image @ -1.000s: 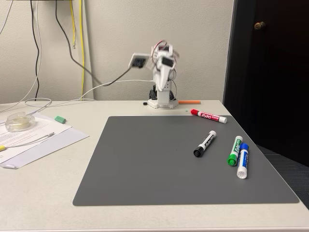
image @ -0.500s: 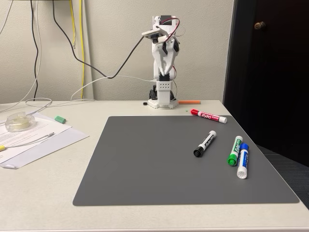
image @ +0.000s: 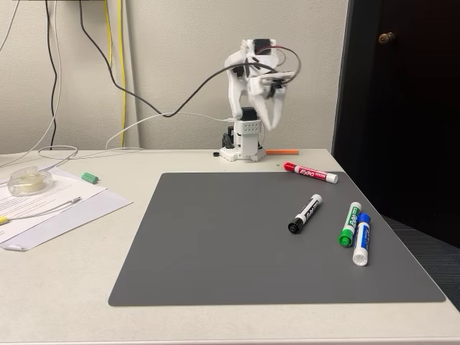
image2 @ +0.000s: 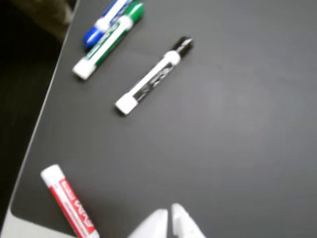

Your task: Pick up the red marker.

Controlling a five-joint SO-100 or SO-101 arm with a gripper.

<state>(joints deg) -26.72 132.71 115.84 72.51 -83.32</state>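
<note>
**Arm raised, red marker not yet reached**

The white two-finger gripper hung high above the far end of the dark grey mat. In the wrist view its jaws stood together, tips nearly touching, with nothing between them.

The red marker, white-barrelled with a red label band, lay flat on the mat, well below the jaws and off to their left in the wrist view, close to the mat's edge. In the fixed view it lay down and to the right of the jaws.

Farther out from the jaws lay a black-capped white marker, and beyond it a green marker and a blue marker side by side.

Judged from this, the task had barely begun: nothing was grasped. Opening the jaws, swinging over the marker, descending, closing and lifting all remained.
</note>
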